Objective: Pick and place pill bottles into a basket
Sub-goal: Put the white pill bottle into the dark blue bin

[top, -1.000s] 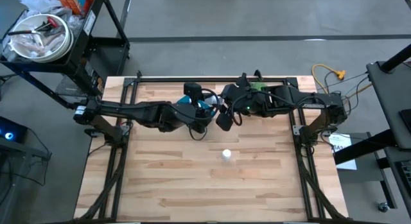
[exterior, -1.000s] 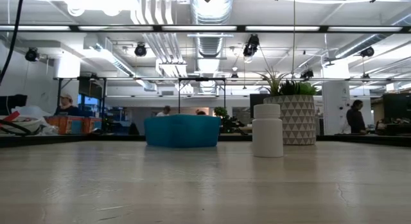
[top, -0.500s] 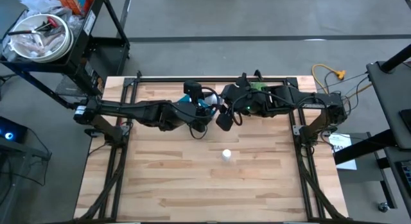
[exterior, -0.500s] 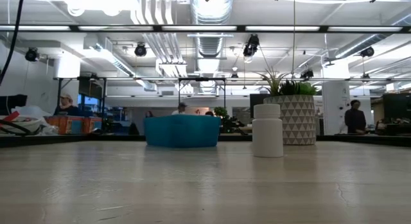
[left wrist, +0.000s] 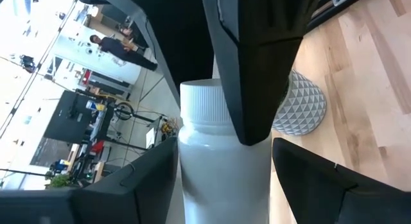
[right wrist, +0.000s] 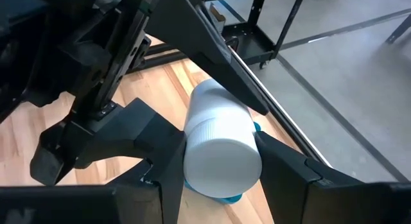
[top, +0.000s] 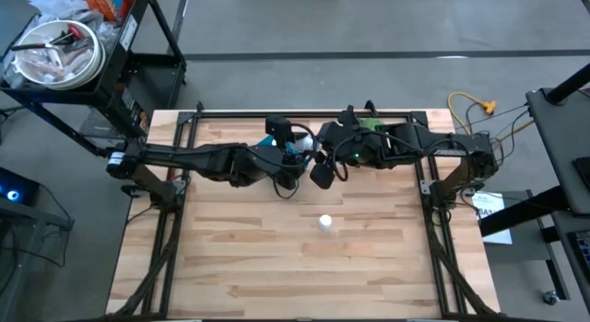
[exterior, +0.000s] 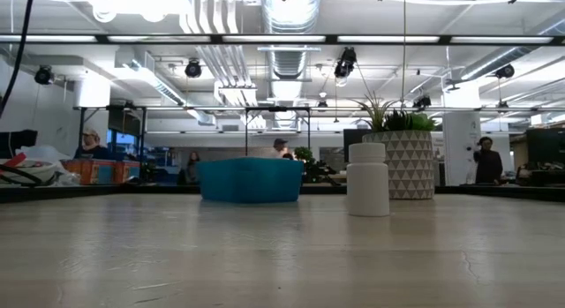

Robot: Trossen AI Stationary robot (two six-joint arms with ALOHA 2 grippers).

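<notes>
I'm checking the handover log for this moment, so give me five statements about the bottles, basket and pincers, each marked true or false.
1. One pill bottle stands alone on the bare table. True.
2. The left pincer is empty. False: a white bottle sits between its fingers.
3. The right pincer holds a white bottle lying between its fingers. True.
4. The blue basket lies tipped on its side. False: it stands upright on the table.
5. Both pincers hang over the table's near edge. False: they meet toward the far side, by the basket.
</notes>
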